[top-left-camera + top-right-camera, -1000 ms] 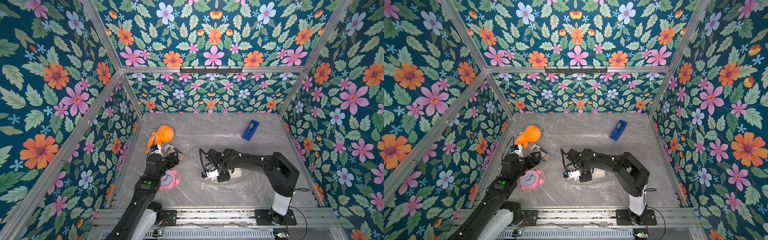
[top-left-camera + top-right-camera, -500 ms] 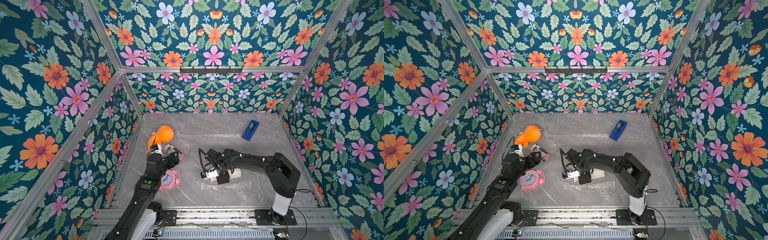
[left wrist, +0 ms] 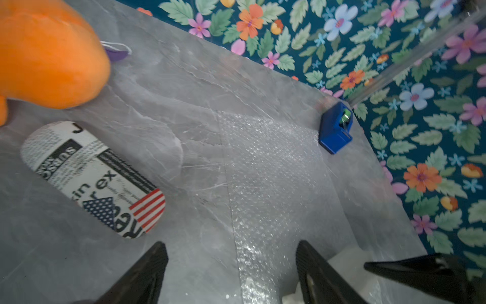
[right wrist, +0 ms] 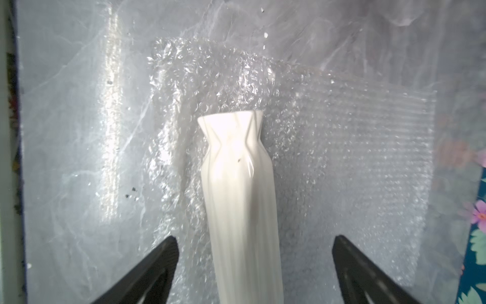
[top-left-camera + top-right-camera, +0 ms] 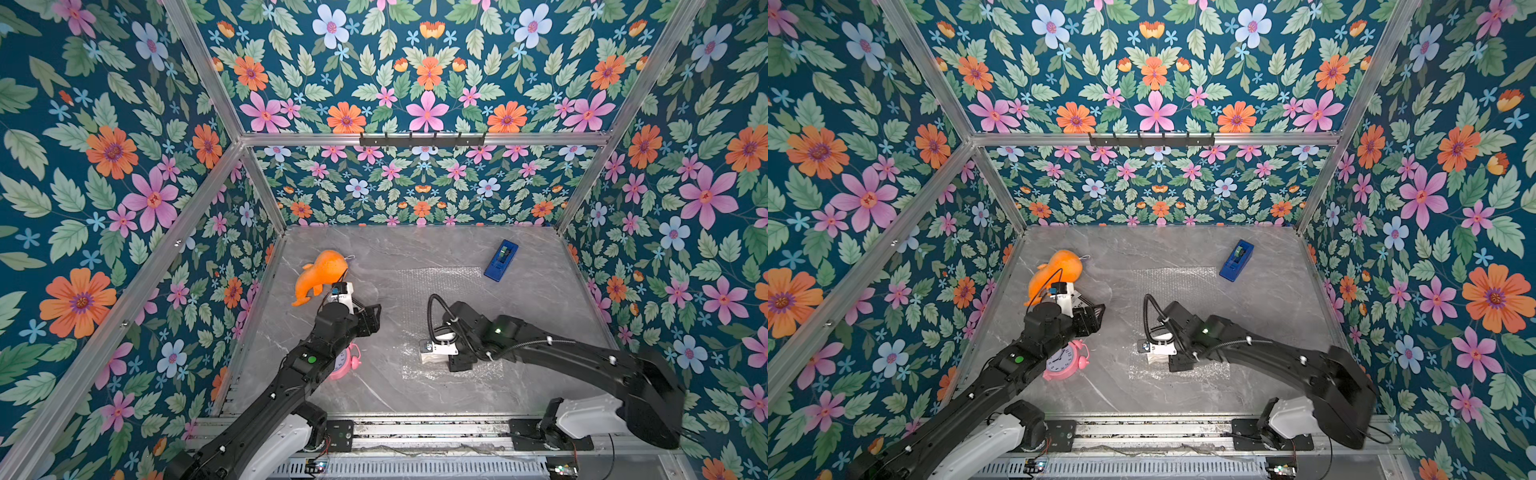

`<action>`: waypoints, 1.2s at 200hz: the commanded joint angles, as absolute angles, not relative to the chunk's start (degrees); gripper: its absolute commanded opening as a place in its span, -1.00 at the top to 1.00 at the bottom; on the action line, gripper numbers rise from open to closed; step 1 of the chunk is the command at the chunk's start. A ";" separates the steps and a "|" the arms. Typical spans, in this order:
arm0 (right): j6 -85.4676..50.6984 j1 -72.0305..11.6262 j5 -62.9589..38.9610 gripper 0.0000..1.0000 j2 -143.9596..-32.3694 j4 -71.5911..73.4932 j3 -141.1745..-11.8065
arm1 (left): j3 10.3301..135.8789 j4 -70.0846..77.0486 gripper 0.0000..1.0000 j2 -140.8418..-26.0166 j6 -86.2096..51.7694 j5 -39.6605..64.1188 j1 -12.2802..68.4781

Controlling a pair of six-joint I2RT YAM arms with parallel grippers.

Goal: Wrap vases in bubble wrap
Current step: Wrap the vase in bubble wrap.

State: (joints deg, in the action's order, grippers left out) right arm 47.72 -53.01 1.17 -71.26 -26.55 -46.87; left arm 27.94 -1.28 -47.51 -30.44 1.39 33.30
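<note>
The vase (image 4: 242,197) is lying on the bubble wrap (image 4: 342,158) — rim pointing toward the left edge of the surface (image 5: 374,395) — between the spread right fingers (image 4: 147,268); the left fingers (image 3: 142,273) are gaping too.

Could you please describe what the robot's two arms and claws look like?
Both the left arm and right arm are matte black with white base segments and a small green light each. A black ribbed cable loops over the right wrist. The left claw and right claw are black, tapered and ribbed.

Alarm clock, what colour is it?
The alarm clock is pink, white face; clearest in a top view.
</note>
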 commanded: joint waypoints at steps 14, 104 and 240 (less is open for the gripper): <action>47.18 -55.09 -1.96 -0.65 -54.08 -14.61 -32.70 | 28.08 4.66 -0.52 -46.71 -20.68 -3.88 41.34; 47.72 -60.12 4.55 -0.22 -54.66 -33.30 -28.40 | 31.11 1.50 -0.48 -49.21 -3.58 -5.04 47.02; 46.25 -60.15 11.29 -0.14 -68.15 -25.39 -26.79 | 27.93 5.19 -0.56 -45.48 -1.94 -7.71 47.11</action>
State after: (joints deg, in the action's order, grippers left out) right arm 46.65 -60.16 8.34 -66.30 -25.65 -27.18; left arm 27.57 4.21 -45.50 -2.57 -7.35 47.09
